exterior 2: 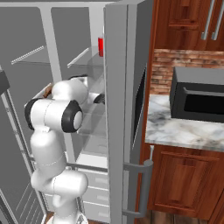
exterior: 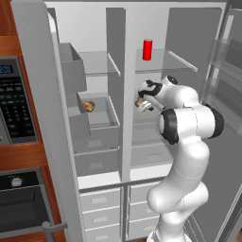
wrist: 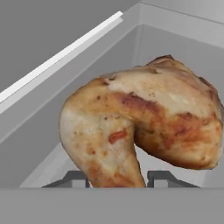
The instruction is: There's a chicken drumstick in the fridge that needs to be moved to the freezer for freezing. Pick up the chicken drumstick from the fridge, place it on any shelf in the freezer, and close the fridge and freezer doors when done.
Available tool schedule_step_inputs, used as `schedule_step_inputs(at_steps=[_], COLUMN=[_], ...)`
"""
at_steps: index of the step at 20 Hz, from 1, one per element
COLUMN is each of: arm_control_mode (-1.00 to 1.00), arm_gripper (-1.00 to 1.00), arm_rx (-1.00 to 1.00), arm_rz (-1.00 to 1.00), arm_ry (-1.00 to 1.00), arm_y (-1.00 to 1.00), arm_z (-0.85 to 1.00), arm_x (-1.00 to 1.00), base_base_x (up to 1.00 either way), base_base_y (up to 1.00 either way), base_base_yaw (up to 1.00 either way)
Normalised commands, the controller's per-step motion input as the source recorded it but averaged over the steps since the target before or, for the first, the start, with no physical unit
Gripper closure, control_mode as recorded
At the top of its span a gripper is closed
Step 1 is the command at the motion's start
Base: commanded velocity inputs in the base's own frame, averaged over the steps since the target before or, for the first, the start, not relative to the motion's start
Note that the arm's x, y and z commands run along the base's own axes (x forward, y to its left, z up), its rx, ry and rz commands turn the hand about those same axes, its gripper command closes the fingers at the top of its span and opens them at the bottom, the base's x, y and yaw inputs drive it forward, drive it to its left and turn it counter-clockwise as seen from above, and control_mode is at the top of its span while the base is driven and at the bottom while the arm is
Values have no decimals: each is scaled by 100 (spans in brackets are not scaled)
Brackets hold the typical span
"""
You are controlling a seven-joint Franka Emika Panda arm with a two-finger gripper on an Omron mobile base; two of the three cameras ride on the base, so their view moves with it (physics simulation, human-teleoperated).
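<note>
Reaching deep into the right-hand section of the grey unit, the white arm has its tool [exterior: 143, 101] right at the chicken drumstick [wrist: 144, 127]. In the hand view the golden-brown meat looms large, its narrow end dropping straight down between the two dark fingertips [wrist: 76, 178], one on each side and both just at the meat. They look pinched onto the drumstick, though actual contact at the pads is hidden below the edge of that view. From the left base view, a tan sliver of the drumstick [exterior: 140, 102] peeks out just ahead of the wrist, over the glass shelf [exterior: 142, 124] at mid height in the fridge [exterior: 189, 33].

Above the tool, a red can [exterior: 147, 49] stands upright on the upper shelf. Across the central divider, on the tool's left, a smaller orange-brown food lump [exterior: 88, 106] sits in an open-topped drawer in the freezer [exterior: 94, 118]. Both doors stand wide open: the freezer door [exterior: 42, 108] swung out at the far left, the fridge door [exterior 2: 127, 109] at the right with its dark panel edge-on. Beyond that door, a black microwave [exterior 2: 199, 99] rests on the marble worktop [exterior 2: 183, 131].
</note>
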Motion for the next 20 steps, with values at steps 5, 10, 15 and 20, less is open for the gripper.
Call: schedule_step_inputs(at_steps=[5, 10, 15, 20], arm_control_mode=[-100, -100, -100, -100], arm_gripper=[100, 100, 100, 100], arm_rx=[-4, -7, -8, -3], arm_rz=[0, -7, -10, -5], arm_ry=[-7, 4, 12, 0], arm_y=[40, 1, 1, 0], arm_z=[-30, 28, 68, 90], arm_x=[-97, -100, -90, -92], base_base_x=[0, 0, 0, 0], base_base_y=[0, 0, 0, 0], base_base_yaw=[0, 0, 0, 0])
